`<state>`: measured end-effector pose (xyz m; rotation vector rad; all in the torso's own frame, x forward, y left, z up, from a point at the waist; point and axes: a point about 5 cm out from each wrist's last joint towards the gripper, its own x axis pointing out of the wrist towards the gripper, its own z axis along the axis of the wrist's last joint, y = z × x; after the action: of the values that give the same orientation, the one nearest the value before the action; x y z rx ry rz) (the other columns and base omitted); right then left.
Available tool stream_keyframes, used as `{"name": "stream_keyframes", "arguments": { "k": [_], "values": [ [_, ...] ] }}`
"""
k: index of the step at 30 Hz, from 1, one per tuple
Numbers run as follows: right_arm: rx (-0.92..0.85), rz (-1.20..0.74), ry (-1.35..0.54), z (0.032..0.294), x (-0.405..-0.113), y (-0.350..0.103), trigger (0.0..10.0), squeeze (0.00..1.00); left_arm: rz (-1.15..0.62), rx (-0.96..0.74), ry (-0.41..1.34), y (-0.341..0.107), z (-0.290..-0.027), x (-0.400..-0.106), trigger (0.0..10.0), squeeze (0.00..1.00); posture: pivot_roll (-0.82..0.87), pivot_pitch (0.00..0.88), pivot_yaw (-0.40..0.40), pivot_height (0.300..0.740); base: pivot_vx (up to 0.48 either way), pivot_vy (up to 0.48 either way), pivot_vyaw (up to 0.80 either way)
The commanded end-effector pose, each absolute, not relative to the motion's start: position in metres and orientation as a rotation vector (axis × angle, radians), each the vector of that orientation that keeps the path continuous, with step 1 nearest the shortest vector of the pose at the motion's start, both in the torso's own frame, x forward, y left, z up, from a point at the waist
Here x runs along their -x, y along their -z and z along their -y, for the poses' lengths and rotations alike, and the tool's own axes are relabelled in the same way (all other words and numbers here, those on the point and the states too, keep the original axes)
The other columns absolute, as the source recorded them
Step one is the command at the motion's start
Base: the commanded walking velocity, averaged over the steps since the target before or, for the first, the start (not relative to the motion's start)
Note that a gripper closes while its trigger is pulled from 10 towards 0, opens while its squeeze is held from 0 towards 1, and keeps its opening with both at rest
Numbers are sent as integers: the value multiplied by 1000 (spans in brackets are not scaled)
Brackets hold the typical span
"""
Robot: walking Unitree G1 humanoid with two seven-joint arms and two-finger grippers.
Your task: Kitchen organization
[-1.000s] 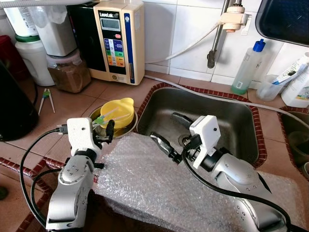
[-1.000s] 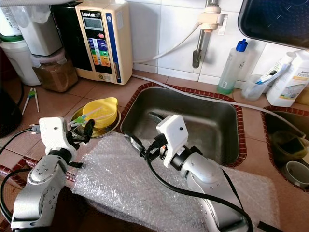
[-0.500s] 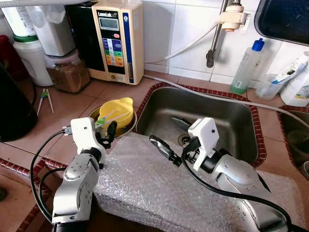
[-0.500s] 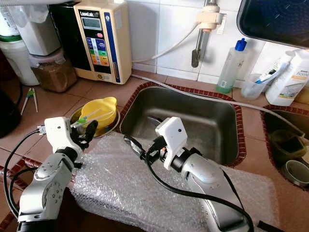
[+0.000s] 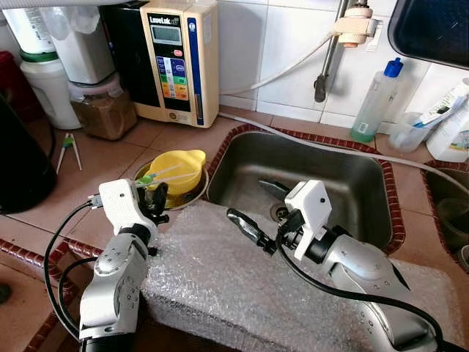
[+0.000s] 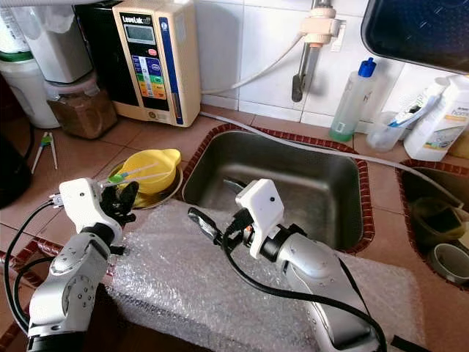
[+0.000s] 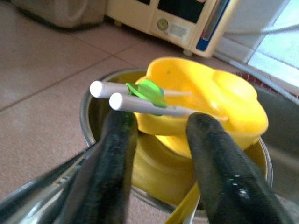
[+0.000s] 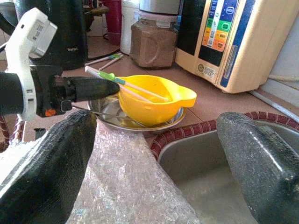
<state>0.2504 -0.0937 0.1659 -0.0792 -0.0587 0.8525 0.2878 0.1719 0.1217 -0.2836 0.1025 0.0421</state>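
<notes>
Here the yellow bowl [image 5: 178, 171], chopsticks [image 7: 140, 100] across it, sits in a steel dish [image 6: 170, 192] on the table [image 5: 110, 158]. The left claw [image 7: 161, 140], spread, hovers just before it; the right claw [image 5: 256, 209], spread, hangs over the bubble wrap [image 5: 242, 279].

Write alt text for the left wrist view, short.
The left hand, its two black fingers open, points at a yellow bowl sitting in a metal bowl on a brown tiled counter. Two white sticks joined by a green clip lie across the yellow bowl's rim, just beyond the fingertips. A cream appliance stands behind.
</notes>
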Motion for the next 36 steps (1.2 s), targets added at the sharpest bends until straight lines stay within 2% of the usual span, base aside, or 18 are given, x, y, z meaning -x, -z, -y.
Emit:
{"name": "stream_keyframes", "arguments": {
  "k": [1,6,8,9,10,11,17,18,19,20,26,27,28,29,30,36],
  "values": [
    [91,68,-862,93,-251,-167,10000,0,-70,300,-50,-128,-172,-291,0,0,-59,0,-2,740,0,0,0],
    [92,68,-865,93,-251,-167,10000,0,-66,287,-50,-129,-172,-292,0,0,-59,0,-5,740,0,0,0],
    [91,66,-863,93,-251,-167,10000,0,-71,274,-77,-128,-174,-291,10000,0,-60,0,-6,740,0,0,0],
    [90,65,-863,93,-251,-166,10000,0,-69,278,-88,-127,-174,-290,10000,745,-60,0,-6,740,0,0,0],
    [89,64,-863,93,-250,-166,10000,0,-66,282,-93,-127,-175,-290,10000,745,-60,0,-6,740,0,0,0],
    [89,63,-863,93,-250,-166,10000,0,-67,292,-101,-127,-176,-290,10000,1000,-62,0,-7,740,0,0,0],
    [86,61,-862,92,-250,-165,10000,0,-91,291,-106,-124,-175,-292,10000,1000,-66,0,-6,740,0,0,0],
    [86,60,-862,92,-250,-165,10000,0,-94,292,-106,-123,-175,-292,10000,757,-67,0,-6,740,0,0,0],
    [86,60,-862,92,-250,-165,10000,0,-94,292,-106,-123,-175,-292,10000,757,-67,0,-6,740,0,0,0],
    [85,60,-861,92,-250,-165,10000,0,-98,313,-108,-123,-174,-293,10000,0,-68,0,-6,740,0,0,0],
    [77,58,-857,93,-250,-165,10000,0,-101,384,-106,-122,-173,-300,10000,0,-66,0,-10,740,0,0,0],
    [74,58,-857,92,-250,-164,10000,0,-89,398,-101,-125,-172,-304,9765,0,-67,0,-10,740,0,0,0],
    [73,58,-858,92,-250,-164,10000,0,-74,413,-103,-128,-173,-307,2471,0,-67,0,-10,740,0,0,0],
    [73,58,-859,92,-250,-164,10000,0,-69,418,-106,-129,-173,-308,2471,0,-67,0,-10,740,0,0,0],
    [73,58,-860,92,-250,-164,10000,0,-67,424,-109,-129,-173,-309,0,0,-67,0,-10,740,0,0,0],
    [77,57,-858,93,-250,-165,10000,0,-30,439,-138,-135,-177,-312,0,0,-71,0,-7,740,0,0,0]
  ]
}}
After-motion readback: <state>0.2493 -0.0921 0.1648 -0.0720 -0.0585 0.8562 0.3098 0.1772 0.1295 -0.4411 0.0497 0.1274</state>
